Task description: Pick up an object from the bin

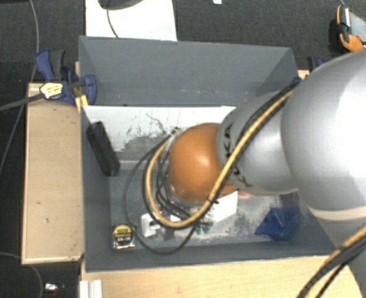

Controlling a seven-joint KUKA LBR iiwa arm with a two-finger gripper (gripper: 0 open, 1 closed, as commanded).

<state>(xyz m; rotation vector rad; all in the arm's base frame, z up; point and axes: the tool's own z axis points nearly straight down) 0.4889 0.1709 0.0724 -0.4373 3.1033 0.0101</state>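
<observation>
The hand [163,222] sits low by the bin's [170,73] near wall, under the orange cover [192,163]; I cannot tell whether it is open or closed. Just to its view-left lies a small yellow-black tape measure [123,236], lying flat. A white block [225,207] lies just to the hand's view-right. Farther back and to the left, a black bar [102,148] points its long axis toward the far wall.

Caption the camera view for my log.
Arm reaching low into grey bin, between a black bar, a yellow tape measure and a blue thing.

The orange cover [195,166] and arm [319,135] hide the middle and right of the bin [170,73].
</observation>
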